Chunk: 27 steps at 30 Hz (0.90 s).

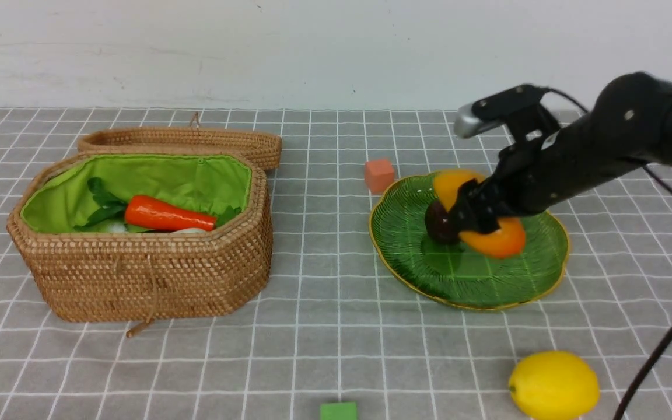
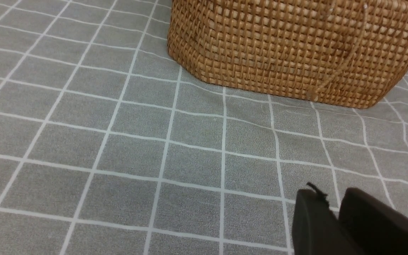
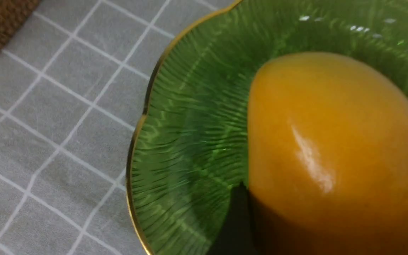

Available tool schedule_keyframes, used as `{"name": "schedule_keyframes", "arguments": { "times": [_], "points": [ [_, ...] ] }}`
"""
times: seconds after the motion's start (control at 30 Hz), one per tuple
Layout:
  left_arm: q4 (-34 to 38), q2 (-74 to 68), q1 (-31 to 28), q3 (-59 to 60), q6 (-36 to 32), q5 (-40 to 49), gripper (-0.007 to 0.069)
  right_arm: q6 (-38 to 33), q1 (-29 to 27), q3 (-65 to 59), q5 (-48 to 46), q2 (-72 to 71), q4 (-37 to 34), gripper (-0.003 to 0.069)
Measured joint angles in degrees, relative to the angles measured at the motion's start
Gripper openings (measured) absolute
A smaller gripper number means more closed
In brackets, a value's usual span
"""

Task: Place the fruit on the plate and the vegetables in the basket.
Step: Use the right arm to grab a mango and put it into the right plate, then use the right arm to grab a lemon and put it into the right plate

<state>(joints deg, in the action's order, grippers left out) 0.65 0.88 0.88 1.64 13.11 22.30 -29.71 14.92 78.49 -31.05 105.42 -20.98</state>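
Mango: oblong orange-yellow toy mango [image 1: 502, 240] clamped in right pincer [image 1: 476, 213] over ribbed green glass plate [image 1: 487, 280]; we can't tell if it's resting.
Ball: dark maroon ball [image 1: 438, 224] plated.
Lemon: yellow lemon [image 1: 553, 385] on counter [image 1: 324, 326], pending.
Vegetables: orange carrot [image 1: 167, 216], white radish [image 1: 187, 231] in wicker basket [image 1: 149, 274].
Left: left pincer [image 2: 333, 203] part open, empty.

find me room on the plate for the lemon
Bare: the plate's near half, between mango and front rim, plus its right side. Crowded: far left, with the maroon ball and the right end effector on the mango.
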Motion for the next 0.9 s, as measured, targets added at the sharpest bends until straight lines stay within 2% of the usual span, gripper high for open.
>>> {"name": "schedule_keyframes", "arguments": {
  "times": [0.2, 0.27, 0.4, 0.63, 0.77, 0.87, 0.9],
  "points": [
    [-0.1, 0.0, 0.0, 0.0, 0.0, 0.0, 0.0124, 0.0, 1.6, 0.0, 0.5, 4.1, -0.6, 0.0597],
    [-0.1, 0.0, 0.0, 0.0, 0.0, 0.0, 0.0124, 0.0, 1.7, 0.0, 0.3, 4.4, -0.6, 0.0652],
    [-0.1, 0.0, 0.0, 0.0, 0.0, 0.0, 0.0124, 0.0, 1.7, 0.4, -1.0, 4.4, -0.6, 0.068],
    [-0.1, 0.0, 0.0, 0.0, 0.0, 0.0, 0.0124, 3.6, 1.7, 0.8, -7.9, 1.8, 2.8, 0.0636],
    [-0.1, 0.0, 0.0, 0.0, 0.0, 0.0, 0.0128, 7.2, 1.7, 0.5, -16.3, -5.8, 9.7, 0.0603],
    [-0.1, 0.0, 0.0, 0.0, 0.0, 0.0, 0.0131, 4.7, 1.7, -2.0, -18.7, -10.8, 12.0, 0.0598],
    [-0.1, 0.0, 0.0, 0.0, 0.0, 0.0, 0.0132, 0.9, 1.7, -5.9, -19.4, -14.4, 12.9, 0.0596]
  ]
}}
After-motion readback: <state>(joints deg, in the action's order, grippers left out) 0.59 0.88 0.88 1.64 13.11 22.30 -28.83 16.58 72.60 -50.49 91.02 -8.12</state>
